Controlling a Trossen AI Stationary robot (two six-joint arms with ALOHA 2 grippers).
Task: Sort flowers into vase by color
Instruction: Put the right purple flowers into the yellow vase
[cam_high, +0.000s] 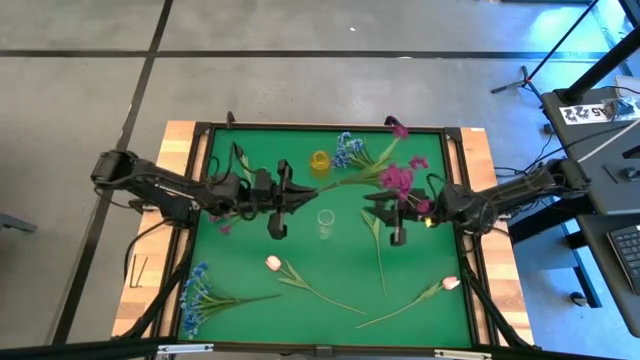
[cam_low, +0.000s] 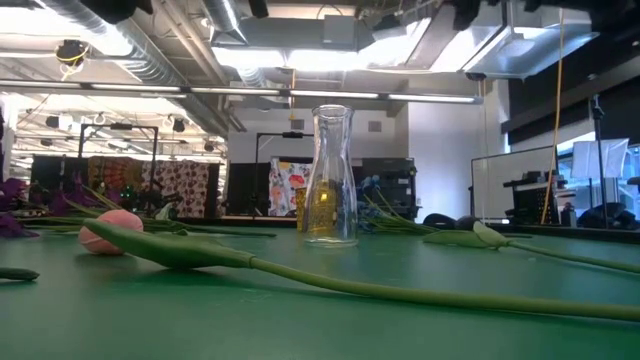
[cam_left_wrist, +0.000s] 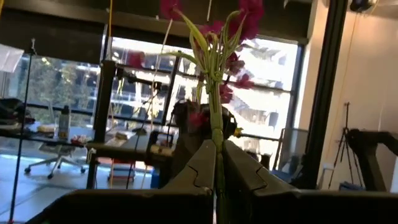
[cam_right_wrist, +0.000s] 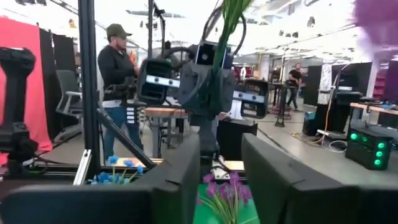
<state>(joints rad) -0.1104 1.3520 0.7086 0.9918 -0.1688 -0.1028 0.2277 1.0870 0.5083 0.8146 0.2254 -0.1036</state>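
**Flowers: a magenta spray passed between the arms**

Flowers lie scattered on the green bench (cam_high: 440, 170), but one magenta spray (cam_high: 398, 178) is held above centre. The left gripper (cam_left_wrist: 217, 163) has its fingers clamped on the stem, likely to steady it for the clear vase (cam_high: 325, 223) at six o'clock. The right gripper (cam_right_wrist: 219, 167) faces it, fingers apart, stem apparently released
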